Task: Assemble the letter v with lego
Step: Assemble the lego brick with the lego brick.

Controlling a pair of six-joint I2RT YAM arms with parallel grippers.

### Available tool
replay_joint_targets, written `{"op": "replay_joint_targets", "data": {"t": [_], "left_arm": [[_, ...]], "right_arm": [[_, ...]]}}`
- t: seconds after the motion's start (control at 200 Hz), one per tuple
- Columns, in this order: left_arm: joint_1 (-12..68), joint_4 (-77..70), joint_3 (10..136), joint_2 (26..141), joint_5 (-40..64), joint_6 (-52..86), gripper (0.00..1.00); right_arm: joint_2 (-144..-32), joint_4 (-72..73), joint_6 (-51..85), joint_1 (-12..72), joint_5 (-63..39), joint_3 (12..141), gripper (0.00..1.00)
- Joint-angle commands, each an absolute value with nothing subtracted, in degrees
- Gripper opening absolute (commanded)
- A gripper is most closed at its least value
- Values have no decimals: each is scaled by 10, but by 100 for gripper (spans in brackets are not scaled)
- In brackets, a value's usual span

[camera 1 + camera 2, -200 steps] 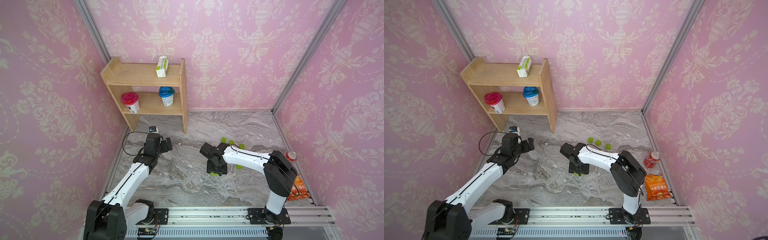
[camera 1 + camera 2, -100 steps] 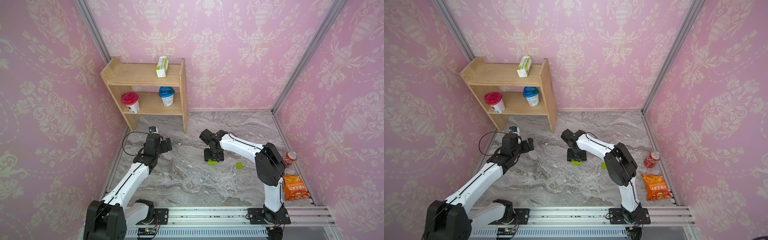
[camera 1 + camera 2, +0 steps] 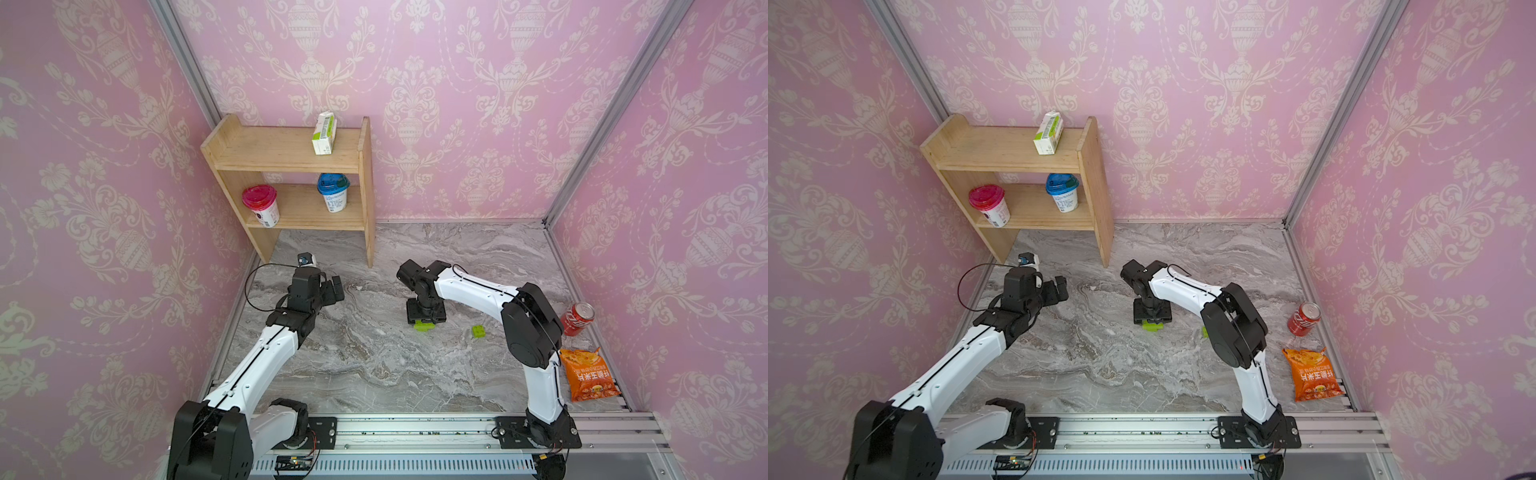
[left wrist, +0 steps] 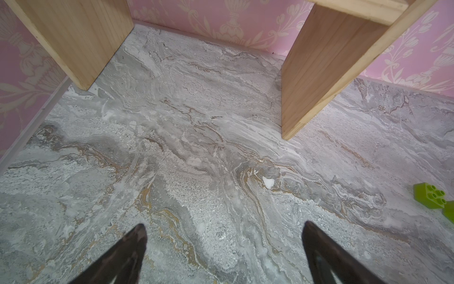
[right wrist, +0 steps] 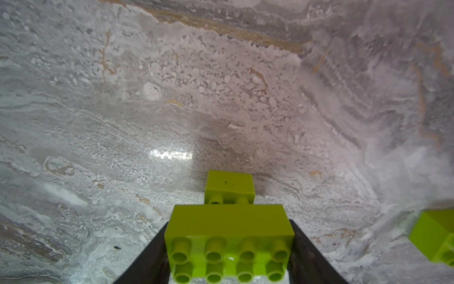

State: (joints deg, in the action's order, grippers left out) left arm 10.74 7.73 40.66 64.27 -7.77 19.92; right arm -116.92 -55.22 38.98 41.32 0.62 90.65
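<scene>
Right hand shifted toward shelf, gripping long brick; loose brick nearby; left hand wide, empty.

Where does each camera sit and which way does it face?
Top views: high over the bases, looking down on table, shelf, left hand, right hand.
Left wrist: behind the open left hand, facing shelf legs; fingertips show.
Right wrist: behind the right hand, facing table; fingers clamp a brick.
Shared: that brick, top and right wrist.

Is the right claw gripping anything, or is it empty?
Gripping. In the right wrist view the right gripper's dark fingers clamp both ends of the long lime-green brick.
</scene>
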Motion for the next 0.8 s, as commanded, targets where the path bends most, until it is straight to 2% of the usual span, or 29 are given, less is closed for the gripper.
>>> {"op": "replay_joint_targets", "data": {"t": [0.0,0.19,0.445,0.796], "left_arm": [[112,72,407,648,-70,214,99],[112,71,408,644,-71,214,99],[112,65,406,645,-69,215,99],[111,59,405,648,-64,213,99]], "right_arm": [[-1186,-563,391,412,9,915,32],[-1199,-576,408,417,20,920,28],[-1206,-610,470,436,56,922,30],[-1206,-560,519,451,52,884,30]]}}
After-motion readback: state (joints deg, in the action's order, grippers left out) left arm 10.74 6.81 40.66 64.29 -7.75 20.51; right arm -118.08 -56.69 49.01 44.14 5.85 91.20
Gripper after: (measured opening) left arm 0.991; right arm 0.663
